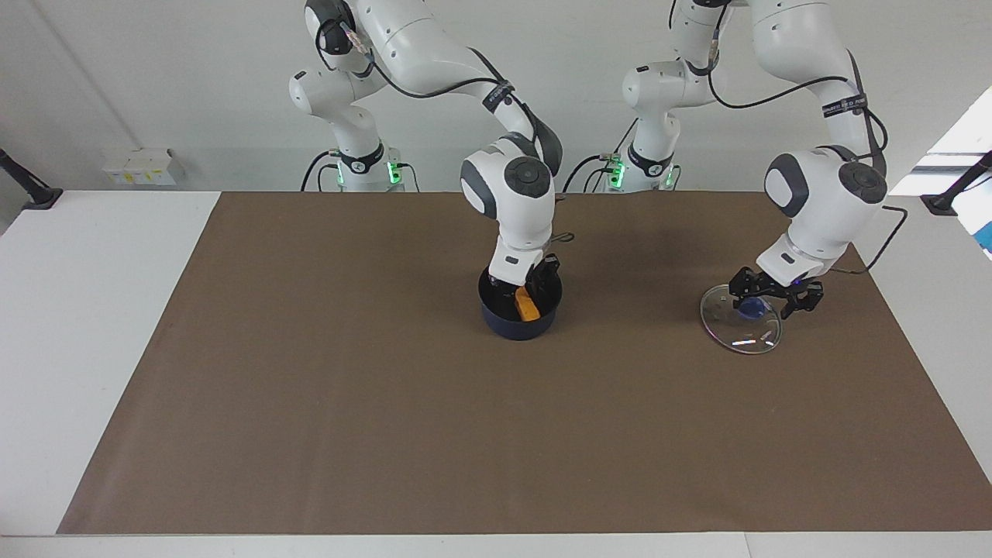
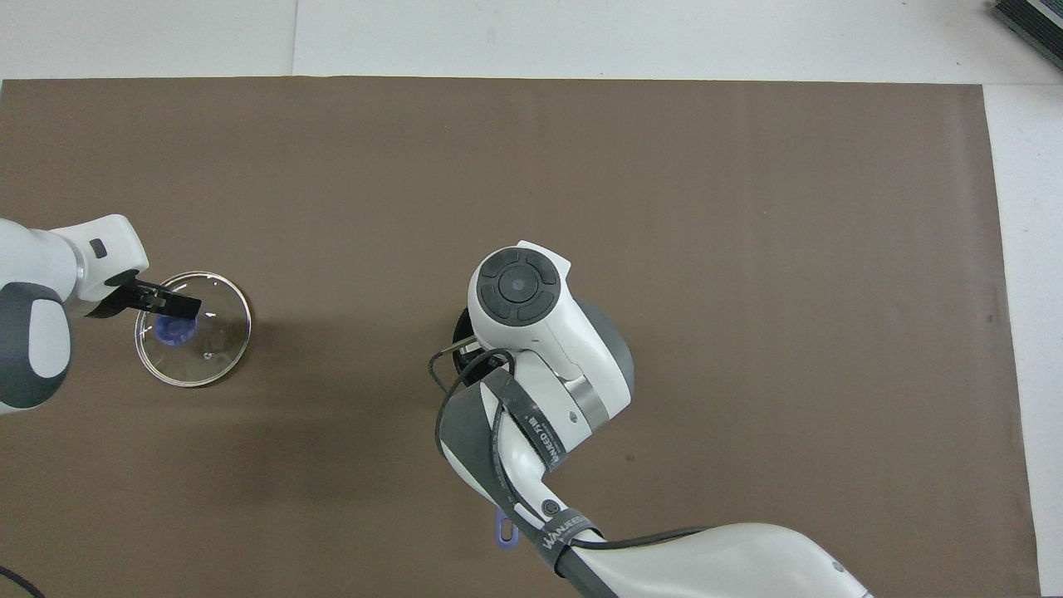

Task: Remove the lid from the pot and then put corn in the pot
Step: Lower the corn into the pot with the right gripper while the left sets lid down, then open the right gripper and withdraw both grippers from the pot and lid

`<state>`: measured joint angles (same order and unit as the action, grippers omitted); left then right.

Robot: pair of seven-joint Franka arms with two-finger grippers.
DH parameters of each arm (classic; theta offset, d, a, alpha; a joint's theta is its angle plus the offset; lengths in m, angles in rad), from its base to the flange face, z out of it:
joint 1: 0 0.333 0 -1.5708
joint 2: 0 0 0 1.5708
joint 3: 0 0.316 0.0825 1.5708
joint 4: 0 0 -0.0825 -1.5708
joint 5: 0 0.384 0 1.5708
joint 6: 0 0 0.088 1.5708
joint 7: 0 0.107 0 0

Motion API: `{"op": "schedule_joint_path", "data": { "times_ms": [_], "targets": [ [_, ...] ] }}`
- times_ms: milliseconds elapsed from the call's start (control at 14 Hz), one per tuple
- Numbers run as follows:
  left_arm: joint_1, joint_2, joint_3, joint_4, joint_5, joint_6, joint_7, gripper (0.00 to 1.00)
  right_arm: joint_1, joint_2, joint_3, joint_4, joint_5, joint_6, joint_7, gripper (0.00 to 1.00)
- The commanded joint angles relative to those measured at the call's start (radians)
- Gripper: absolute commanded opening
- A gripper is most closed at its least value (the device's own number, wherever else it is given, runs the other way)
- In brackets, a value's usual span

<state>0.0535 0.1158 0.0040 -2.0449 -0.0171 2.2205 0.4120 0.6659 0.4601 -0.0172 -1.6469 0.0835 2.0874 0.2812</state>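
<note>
The dark blue pot (image 1: 515, 327) stands in the middle of the brown mat. The orange corn (image 1: 527, 304) leans inside it, free of the fingers. My right gripper (image 1: 528, 280) hangs just over the pot's mouth, open. In the overhead view the right arm covers the pot, and only its blue handle end (image 2: 505, 531) shows. The glass lid (image 1: 736, 329) (image 2: 208, 349) lies flat on the mat toward the left arm's end. Its blue knob (image 1: 749, 308) (image 2: 174, 330) is uncovered. My left gripper (image 1: 773, 297) (image 2: 170, 301) hovers open just above the knob.
The brown mat (image 1: 310, 387) covers most of the white table (image 1: 77, 310). Black clamp stands (image 1: 31, 194) sit at both table ends. Small white boxes (image 1: 139, 167) rest by the wall. A dark object (image 2: 1030, 21) sits at the table's corner farthest from the robots.
</note>
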Motion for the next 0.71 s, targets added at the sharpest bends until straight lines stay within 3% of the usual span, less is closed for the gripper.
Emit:
{"op": "schedule_joint_path", "data": {
  "times_ms": [0,71,143,643],
  "targets": [
    [-0.047,0.015,0.002,0.121,-0.004,-0.094,-0.089,1.00,-0.008,-0.041,0.000,0.004,-0.019,-0.038,-0.010,0.80],
    [-0.066,0.008,0.004,0.152,-0.003,-0.120,-0.111,1.00,-0.018,-0.069,-0.004,0.004,-0.019,-0.056,-0.011,0.98],
    [-0.079,0.008,0.004,0.191,-0.001,-0.158,-0.142,1.00,-0.031,-0.111,-0.012,0.001,-0.021,-0.070,-0.013,1.00],
    [-0.104,-0.007,-0.003,0.417,-0.004,-0.476,-0.413,1.00,-0.250,-0.331,-0.026,0.004,-0.039,-0.220,-0.019,1.00]
  ]
}}
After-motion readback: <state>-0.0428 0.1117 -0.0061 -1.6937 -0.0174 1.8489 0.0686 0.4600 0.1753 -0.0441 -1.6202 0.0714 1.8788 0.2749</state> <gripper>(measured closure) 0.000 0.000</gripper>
